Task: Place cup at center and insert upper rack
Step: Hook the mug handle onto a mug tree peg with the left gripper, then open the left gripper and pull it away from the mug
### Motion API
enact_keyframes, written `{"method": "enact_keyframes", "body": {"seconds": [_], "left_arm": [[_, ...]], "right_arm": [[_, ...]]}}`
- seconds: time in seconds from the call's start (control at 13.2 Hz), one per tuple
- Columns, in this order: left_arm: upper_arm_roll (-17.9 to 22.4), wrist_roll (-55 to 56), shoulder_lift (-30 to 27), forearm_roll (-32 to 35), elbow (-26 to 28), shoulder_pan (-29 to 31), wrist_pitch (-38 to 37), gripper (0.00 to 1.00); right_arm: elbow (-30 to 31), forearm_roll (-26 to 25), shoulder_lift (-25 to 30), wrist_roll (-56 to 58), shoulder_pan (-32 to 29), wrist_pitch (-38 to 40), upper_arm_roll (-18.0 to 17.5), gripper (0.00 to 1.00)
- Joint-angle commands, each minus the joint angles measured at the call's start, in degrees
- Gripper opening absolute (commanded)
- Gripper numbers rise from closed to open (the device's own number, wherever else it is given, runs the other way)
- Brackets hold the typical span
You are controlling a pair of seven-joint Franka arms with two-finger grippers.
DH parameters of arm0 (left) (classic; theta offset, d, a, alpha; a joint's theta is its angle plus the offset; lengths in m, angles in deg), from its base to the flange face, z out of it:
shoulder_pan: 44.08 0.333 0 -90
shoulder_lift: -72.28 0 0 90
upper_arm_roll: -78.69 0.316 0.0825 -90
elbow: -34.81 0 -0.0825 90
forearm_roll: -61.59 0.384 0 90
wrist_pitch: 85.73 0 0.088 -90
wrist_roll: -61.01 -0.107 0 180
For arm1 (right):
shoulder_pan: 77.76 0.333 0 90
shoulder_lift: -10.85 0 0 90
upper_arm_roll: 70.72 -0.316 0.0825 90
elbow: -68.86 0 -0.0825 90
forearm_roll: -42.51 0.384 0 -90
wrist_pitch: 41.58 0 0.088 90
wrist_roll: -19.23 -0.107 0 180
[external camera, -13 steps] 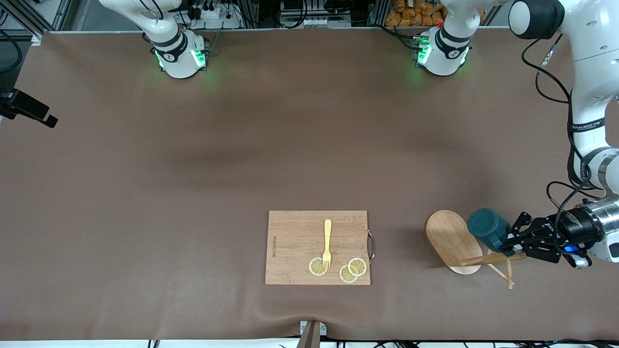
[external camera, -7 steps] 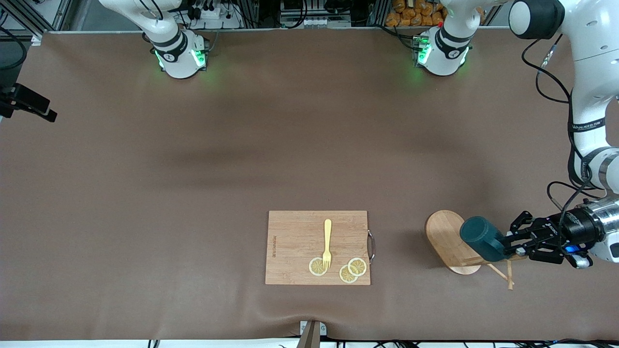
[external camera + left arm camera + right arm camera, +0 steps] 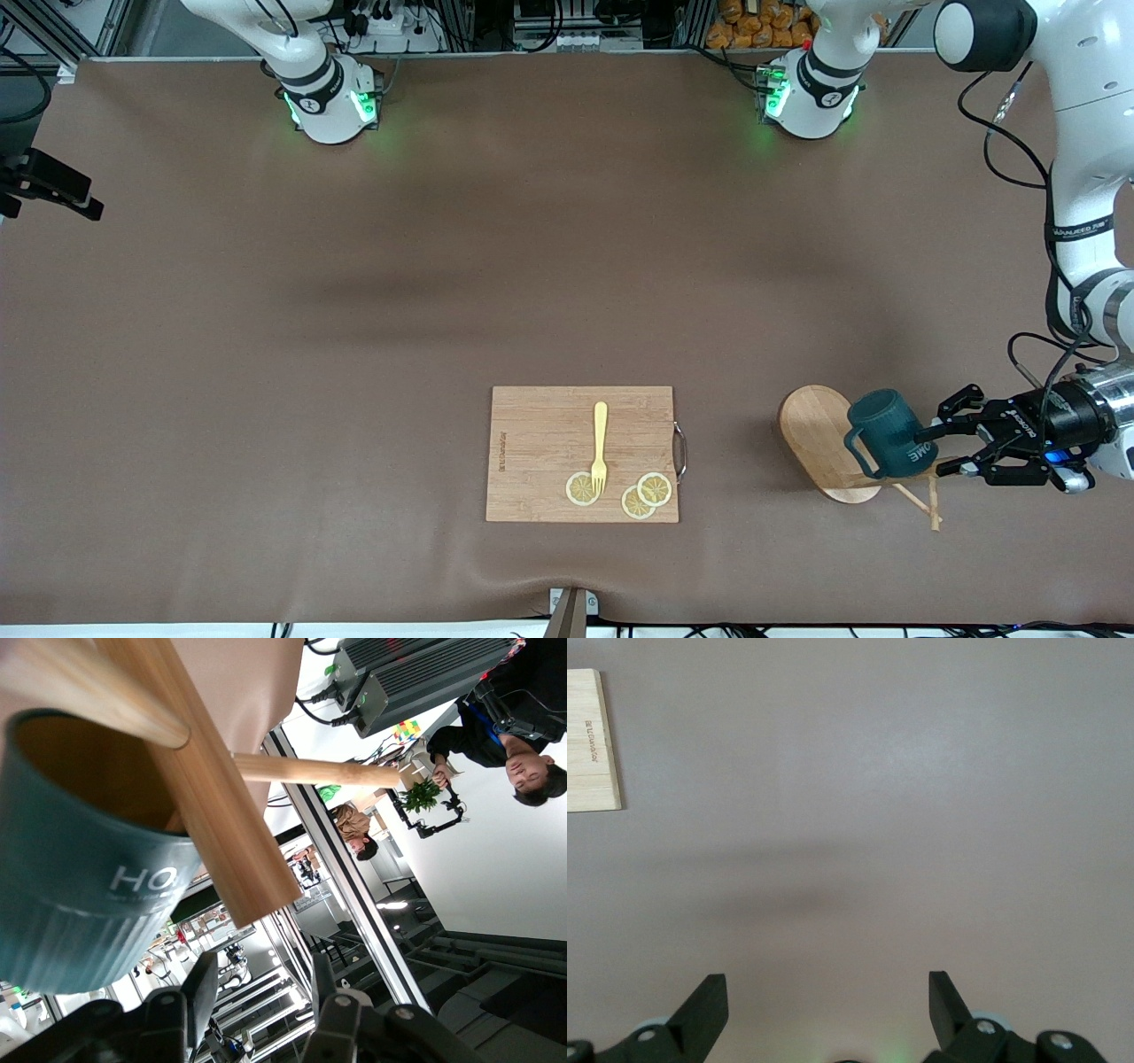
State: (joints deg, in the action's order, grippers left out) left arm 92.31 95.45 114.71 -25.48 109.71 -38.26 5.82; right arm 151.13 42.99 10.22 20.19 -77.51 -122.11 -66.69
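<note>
Left gripper [image 3: 946, 450] open, fingers apart beside the cup [image 3: 890, 432], which hangs on the rack [image 3: 828, 443]. Right gripper [image 3: 828, 1005] open, waiting over bare table [image 3: 354, 292].

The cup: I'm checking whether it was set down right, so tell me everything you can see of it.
The cup is a small dark teal ribbed mug with a loop handle, yellowish inside and white lettering on its side. It hangs tilted on the rack, a peg passing into its mouth, at the left arm's end of the table. The left gripper is right beside it, open; whether they touch is unclear.
</note>
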Motion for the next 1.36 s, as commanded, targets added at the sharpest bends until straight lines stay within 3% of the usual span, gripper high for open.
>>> {"method": "enact_keyframes", "body": {"seconds": [0.0,0.15,0.38,0.53,0.61,0.76,1.29], "left_arm": [[-0.08,0.62,-0.94,-1.35,-0.20,0.94,-0.50,0.50],[0.27,0.97,-2.34,-0.65,-0.20,0.85,-0.59,0.50],[0.27,4.04,-3.92,1.64,-0.20,0.68,-0.50,0.58],[0.18,4.40,-5.68,5.22,-0.20,0.50,-0.50,0.73],[0.18,4.23,-6.21,6.37,-0.20,0.41,-0.50,1.00],[0.18,4.23,-7.35,7.43,-0.20,0.15,-0.50,1.00],[-0.61,3.70,-13.41,24.20,-0.28,-1.60,-0.41,1.00]], "right_arm": [[-0.63,-0.21,0.10,0.80,-0.52,0.64,-0.52,1.00],[-0.63,-0.30,0.10,0.80,-0.43,0.64,-0.61,1.00],[-0.63,-0.30,0.10,0.89,-0.43,0.64,-0.61,1.00],[-0.63,-0.30,0.10,0.89,-0.26,0.72,-0.61,1.00],[-0.63,-0.21,0.10,0.89,-0.26,0.73,-0.61,1.00],[-0.63,0.31,0.01,0.54,-0.26,0.64,-0.61,1.00],[-0.71,-0.04,-0.69,0.36,2.12,-2.44,-0.52,1.00]]}}
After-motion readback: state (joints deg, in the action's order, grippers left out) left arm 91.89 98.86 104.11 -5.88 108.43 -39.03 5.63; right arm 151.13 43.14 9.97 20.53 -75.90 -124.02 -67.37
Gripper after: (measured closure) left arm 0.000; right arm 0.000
